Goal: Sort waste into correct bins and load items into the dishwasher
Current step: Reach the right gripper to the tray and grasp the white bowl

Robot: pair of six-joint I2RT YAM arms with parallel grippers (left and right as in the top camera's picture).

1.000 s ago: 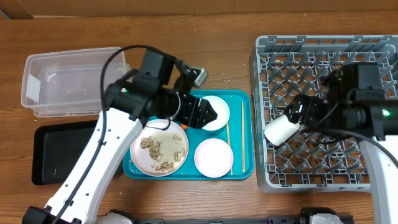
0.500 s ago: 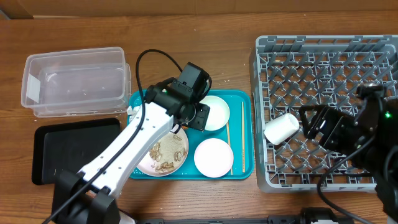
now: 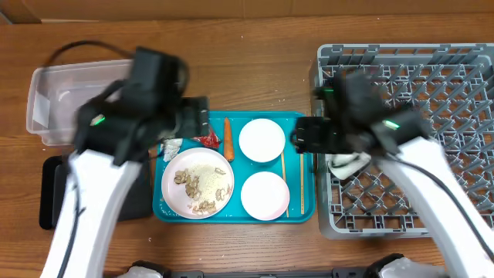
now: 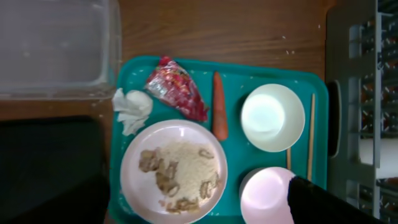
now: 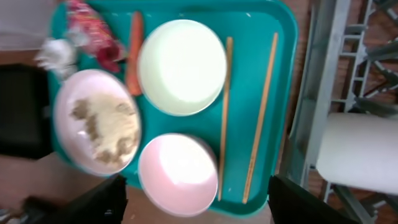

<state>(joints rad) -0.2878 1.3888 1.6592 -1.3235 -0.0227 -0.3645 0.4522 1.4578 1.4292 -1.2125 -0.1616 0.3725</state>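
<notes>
Nearest on the tray (image 4: 233, 84): scrap-laden plate (image 4: 177, 132), pink bowl (image 4: 264, 196); farther back, tissue (image 4: 132, 109), wrapper (image 4: 176, 87), carrot (image 4: 217, 106). Our right end effector (image 5: 198, 182) hangs released above; the left end effector (image 3: 194, 123) does too. We should pinch the wrapper centrally.

Three roughly downward views share tray (image 3: 299, 202).

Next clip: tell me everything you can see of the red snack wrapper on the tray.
The red snack wrapper is a crinkled, shiny, foil-like piece with pale printed specks, roughly wedge-shaped. It lies flat on the teal tray, in the corner nearest the clear tub. It sits between the crumpled white tissue and the carrot, just beyond the plate of food scraps. Nothing holds it. Whether its edges touch its neighbours cannot be told.
</notes>
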